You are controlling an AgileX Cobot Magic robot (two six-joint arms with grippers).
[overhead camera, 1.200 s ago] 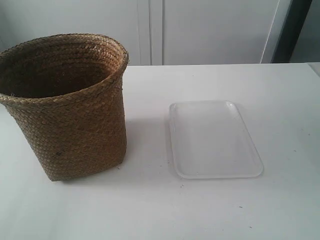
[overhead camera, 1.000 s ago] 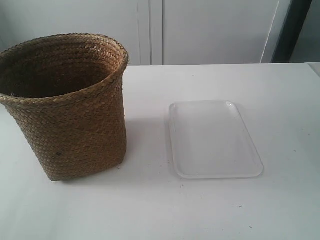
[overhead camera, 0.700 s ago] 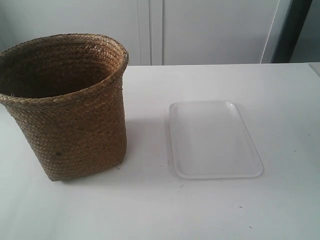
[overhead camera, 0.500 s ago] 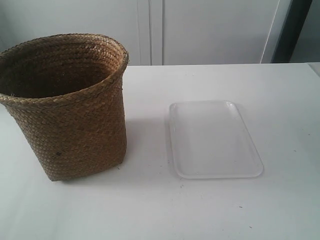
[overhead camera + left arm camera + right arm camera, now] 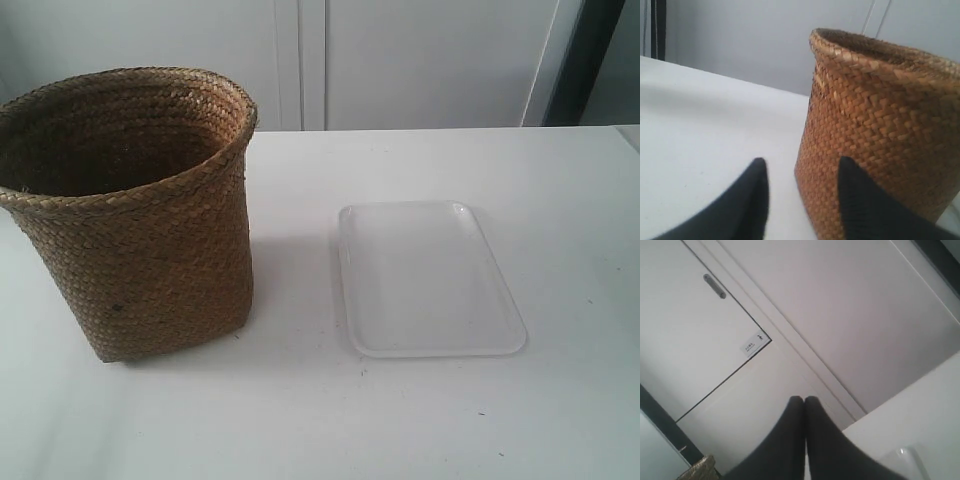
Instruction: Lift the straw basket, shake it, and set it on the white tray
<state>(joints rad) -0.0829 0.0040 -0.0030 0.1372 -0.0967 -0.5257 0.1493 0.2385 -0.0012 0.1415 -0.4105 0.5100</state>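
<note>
The straw basket [image 5: 135, 215] stands upright on the white table at the exterior view's left, its dark inside showing. The white tray [image 5: 428, 277] lies flat beside it with nothing on it. Neither arm shows in the exterior view. In the left wrist view my left gripper [image 5: 801, 165] is open and low by the table, close to the straw basket [image 5: 880, 130], with one fingertip in front of its wall. My right gripper [image 5: 804, 400] is shut on nothing and points at the cabinet doors. A corner of the white tray [image 5: 902, 457] and a bit of the basket rim [image 5: 700, 467] show there.
The white table [image 5: 420, 420] spreads around both objects. White cabinet doors [image 5: 420, 60] stand behind its far edge, with a dark upright strip [image 5: 585, 60] at the far right.
</note>
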